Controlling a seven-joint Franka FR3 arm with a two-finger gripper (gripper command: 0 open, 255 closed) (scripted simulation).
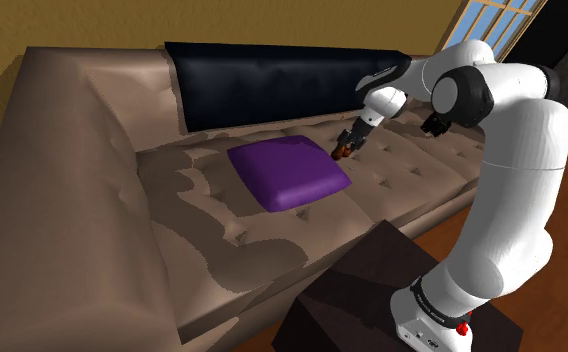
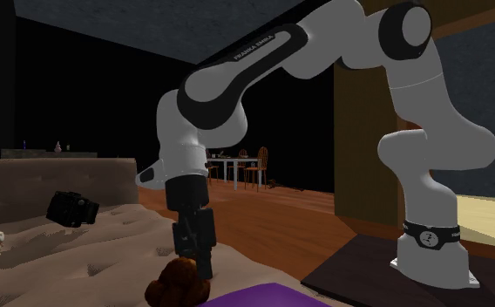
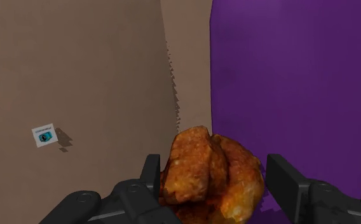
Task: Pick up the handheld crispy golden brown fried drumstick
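Straddling the fried drumstick (image 3: 206,181) with the gripper (image 3: 214,164) spread wide, not yet clasping. Lying at the purple cushion (image 3: 293,76) edge, on the brown sofa (image 3: 77,70). Likely risking nudging it aside, or pinching only lumpy crust, if closing off-centre.

Shoulder view: sofa (image 1: 72,220) being lit unevenly, in patches. Second exterior view being rendered dim. Small shadow being cast by card (image 3: 44,135).
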